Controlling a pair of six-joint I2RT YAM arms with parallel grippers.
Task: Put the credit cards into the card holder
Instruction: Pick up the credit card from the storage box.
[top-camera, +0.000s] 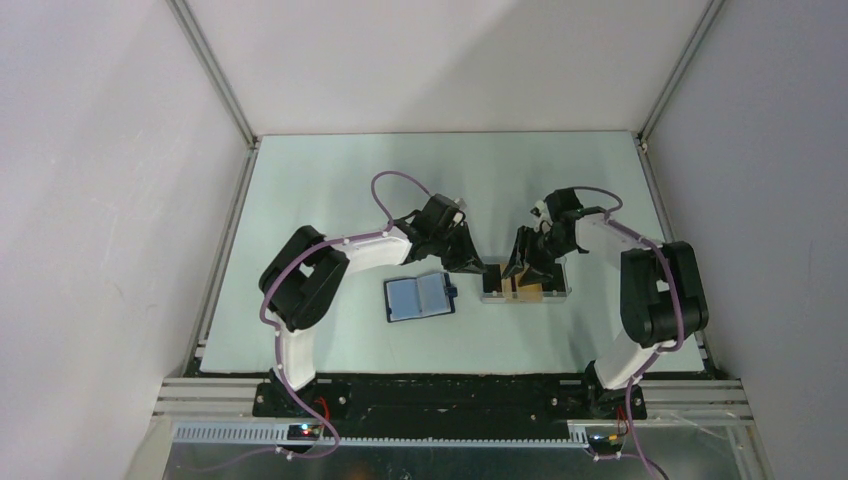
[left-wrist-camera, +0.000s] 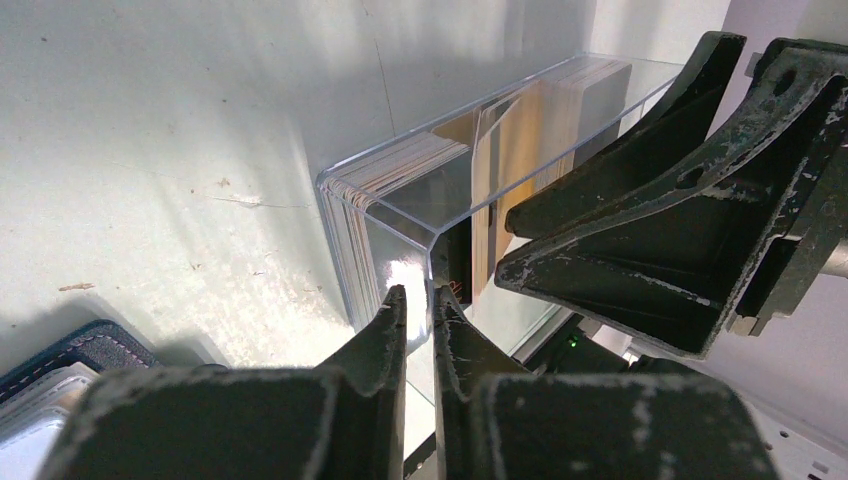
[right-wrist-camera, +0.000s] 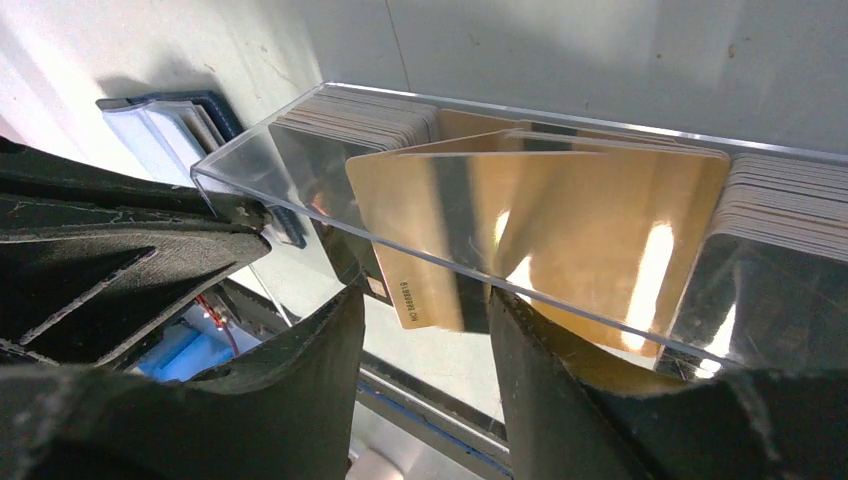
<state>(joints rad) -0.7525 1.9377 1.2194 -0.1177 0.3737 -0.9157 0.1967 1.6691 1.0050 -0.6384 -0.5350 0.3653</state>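
On the pale green table (top-camera: 330, 190), the card holder (top-camera: 420, 297) is seen at the left, laid open and flat with its clear inner pockets turned up. Near it, to the right, the clear plastic case (top-camera: 525, 288) is set down, with both arms bent in over it. The left gripper (left-wrist-camera: 418, 302) is pressed almost together on the case's end corner, and the thin clear wall is pinched between its fingertips. Inside the case the credit cards (right-wrist-camera: 540, 235) are stood on edge. Pale-edged stacks are packed against both ends, and between them a few gold cards are leaned at a slant. One of these is tilted well away from the rest, with small printed digits shown along its short side. At the right, the right gripper (right-wrist-camera: 425, 315) is brought up to the case's long wall, its fingers spread wide to either side of the tilted card's lower corner, and nothing is clamped between them. Whether its pads are touching the case cannot be told. The card holder is seen apart from both grippers.
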